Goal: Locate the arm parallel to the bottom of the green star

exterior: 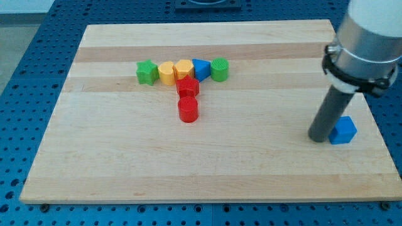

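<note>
The green star (146, 72) lies at the left end of a row of blocks in the upper middle of the wooden board (125, 163). The row runs rightward: a yellow block (166, 73), an orange-yellow block (184, 69), a blue block (201, 68) and a green cylinder (219, 69). A red star (187, 87) and a red cylinder (188, 109) sit below the row. My tip (319, 138) rests on the board far to the view's right of the green star and lower, touching the left side of a blue cube (343, 130).
The board's right edge (370, 119) is close to the blue cube. A blue perforated table (25, 94) surrounds the board. The arm's white and black body (367, 44) fills the view's upper right.
</note>
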`<action>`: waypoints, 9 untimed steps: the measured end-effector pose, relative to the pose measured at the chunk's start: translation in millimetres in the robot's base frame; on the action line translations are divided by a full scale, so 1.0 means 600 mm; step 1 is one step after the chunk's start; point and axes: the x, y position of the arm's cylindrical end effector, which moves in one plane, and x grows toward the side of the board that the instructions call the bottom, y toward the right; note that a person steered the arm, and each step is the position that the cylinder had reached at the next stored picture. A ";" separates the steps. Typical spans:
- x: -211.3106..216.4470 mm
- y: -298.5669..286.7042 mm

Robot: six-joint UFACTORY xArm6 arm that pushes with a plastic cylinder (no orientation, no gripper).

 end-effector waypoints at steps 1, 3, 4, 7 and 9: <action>0.020 -0.102; 0.038 -0.249; 0.038 -0.318; 0.011 -0.473; -0.088 -0.488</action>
